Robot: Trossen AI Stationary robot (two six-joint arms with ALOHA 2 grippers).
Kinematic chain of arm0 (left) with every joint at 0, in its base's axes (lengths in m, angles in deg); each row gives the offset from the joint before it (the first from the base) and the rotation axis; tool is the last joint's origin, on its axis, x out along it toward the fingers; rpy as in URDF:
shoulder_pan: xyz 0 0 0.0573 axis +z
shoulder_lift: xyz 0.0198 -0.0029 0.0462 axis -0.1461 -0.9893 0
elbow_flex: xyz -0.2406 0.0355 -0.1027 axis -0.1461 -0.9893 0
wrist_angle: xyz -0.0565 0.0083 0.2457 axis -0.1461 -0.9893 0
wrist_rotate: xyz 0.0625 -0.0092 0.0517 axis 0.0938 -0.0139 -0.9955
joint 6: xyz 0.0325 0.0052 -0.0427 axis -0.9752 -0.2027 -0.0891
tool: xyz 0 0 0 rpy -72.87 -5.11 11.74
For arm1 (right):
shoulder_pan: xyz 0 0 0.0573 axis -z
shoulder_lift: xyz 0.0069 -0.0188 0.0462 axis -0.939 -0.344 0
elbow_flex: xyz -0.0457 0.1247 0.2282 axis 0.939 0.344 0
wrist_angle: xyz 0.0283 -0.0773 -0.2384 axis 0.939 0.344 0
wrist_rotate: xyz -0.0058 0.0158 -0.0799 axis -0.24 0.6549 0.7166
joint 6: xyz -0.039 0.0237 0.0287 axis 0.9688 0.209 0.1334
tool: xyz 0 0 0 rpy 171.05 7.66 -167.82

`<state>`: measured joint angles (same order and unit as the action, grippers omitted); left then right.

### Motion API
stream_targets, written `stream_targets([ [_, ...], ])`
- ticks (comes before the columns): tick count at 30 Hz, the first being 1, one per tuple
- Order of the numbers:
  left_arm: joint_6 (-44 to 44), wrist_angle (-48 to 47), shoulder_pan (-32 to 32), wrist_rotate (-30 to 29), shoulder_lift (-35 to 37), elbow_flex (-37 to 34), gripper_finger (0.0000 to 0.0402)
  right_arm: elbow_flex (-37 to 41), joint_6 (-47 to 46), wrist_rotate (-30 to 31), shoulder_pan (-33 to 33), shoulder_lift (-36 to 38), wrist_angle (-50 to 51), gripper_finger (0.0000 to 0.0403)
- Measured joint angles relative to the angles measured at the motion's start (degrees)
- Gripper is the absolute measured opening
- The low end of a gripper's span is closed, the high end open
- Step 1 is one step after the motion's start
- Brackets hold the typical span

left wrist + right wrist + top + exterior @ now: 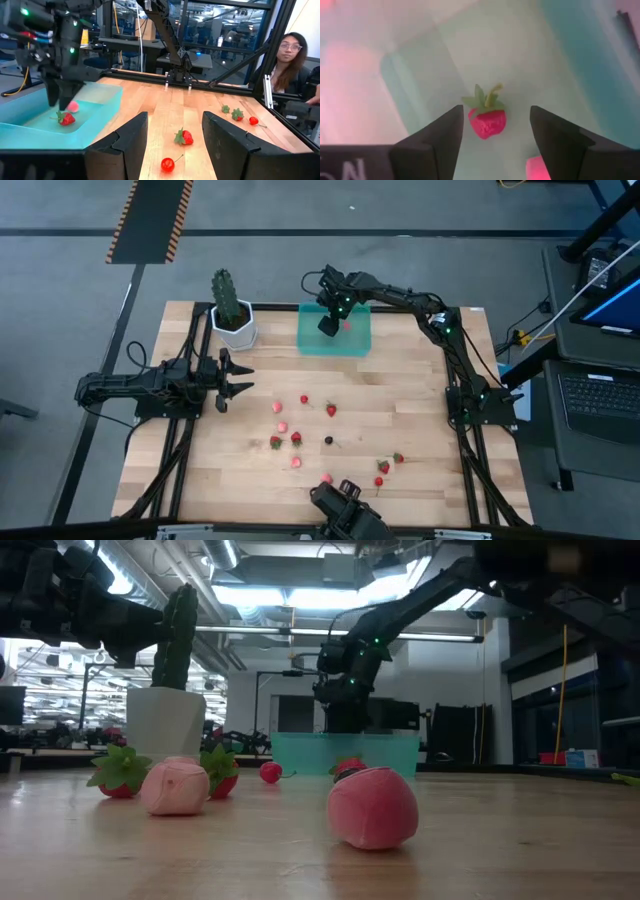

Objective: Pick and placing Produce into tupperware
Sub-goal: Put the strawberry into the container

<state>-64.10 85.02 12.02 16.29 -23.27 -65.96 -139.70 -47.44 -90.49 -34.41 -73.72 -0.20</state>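
The teal tupperware (312,342) sits at the table's far middle. My right gripper (328,325) hangs open just above its floor. In the right wrist view a red strawberry (487,121) lies on the tupperware floor (495,45) between my open fingers, which do not visibly touch it. A pink piece (537,167) lies beside it. The left wrist view shows both pieces, strawberry (65,118) and pink piece (73,106), under that gripper. Several more pieces are scattered on the wood (296,438), with a dark berry (328,440) among them. My left gripper (246,380) waits open at the table's left.
A cactus in a white pot (232,315) stands just left of the tupperware. In the left wrist view, loose berries (184,136) lie ahead of my left gripper (174,116). A person (287,55) sits beyond the table's near edge. A camera mount (345,505) sits at the near edge.
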Motion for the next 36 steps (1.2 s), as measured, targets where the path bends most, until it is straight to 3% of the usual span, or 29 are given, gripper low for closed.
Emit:
stream_targets([
  [8,0.0,0.0,0.0,0.0,0.0,0.0,0.0181,-7.8,-1.9,0.0,-2.4,0.2,8.9,0.0231],
  [16,0.1,0.0,0.0,0.0,0.0,0.0,0.0181,-4.3,0.0,3.2,-8.5,9.4,10.2,0.0231],
  [19,0.1,0.0,0.0,0.0,0.0,0.0,0.0181,2.0,-0.2,3.4,-9.7,15.6,7.9,0.0231],
  [29,0.0,0.0,0.0,0.0,0.0,0.0,0.0181,35.3,-10.0,3.7,-14.3,39.3,-14.3,0.0231],
  [36,0.1,0.0,0.0,0.0,0.0,0.0,0.0181,49.9,-12.8,3.4,-19.9,49.1,-28.3,0.0231],
])
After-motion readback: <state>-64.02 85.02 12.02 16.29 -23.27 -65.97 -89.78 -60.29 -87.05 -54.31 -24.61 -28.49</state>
